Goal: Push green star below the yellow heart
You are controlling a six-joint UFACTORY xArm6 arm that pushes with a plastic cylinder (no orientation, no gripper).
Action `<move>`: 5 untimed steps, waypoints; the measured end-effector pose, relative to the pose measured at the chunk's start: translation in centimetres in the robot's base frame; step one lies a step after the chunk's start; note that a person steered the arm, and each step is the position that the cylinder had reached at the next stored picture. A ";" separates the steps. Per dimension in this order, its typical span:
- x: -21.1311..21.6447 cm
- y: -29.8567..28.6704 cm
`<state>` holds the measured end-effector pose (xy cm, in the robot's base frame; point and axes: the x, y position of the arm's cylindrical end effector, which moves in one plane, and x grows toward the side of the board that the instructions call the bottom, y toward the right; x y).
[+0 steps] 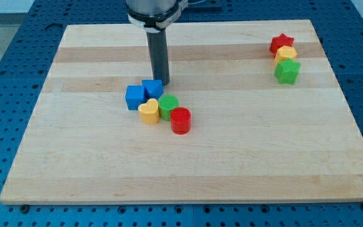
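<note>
resting on the wooden board (232,164), my tip (163,84) sits just at the upper right edge of a blue block (152,88), and you can't quite tell whether it touches that block or only stands beside it. it is a plain straight rod, dark and smooth, with nothing to open or close and nothing held.

you see a tight cluster below the tip, near the board's middle: that blue block, a second blue block (134,97) at its left with a more angular outline, a yellow heart (148,111) with glossy rounded lobes below them, a green cylinder (168,105) with a finely ribbed top touching the heart's right side, and a red cylinder (180,120) at the lower right of the green one.

your green star (287,71) lies well apart from all this, at the view's upper right. it is a chunky, blunt-pointed piece in bright matte green, the lowest of a short column: a red star (282,43) on top, a yellow block (285,54) of rounded shape in the middle, then the green star, each touching the next.

the board itself is pale planked wood with visible grain bands, set on a blue perforated surface (17,75).
</note>
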<state>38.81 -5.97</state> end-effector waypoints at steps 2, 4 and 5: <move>1.3 0.0; 1.3 8.4; 1.8 15.5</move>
<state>40.60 9.55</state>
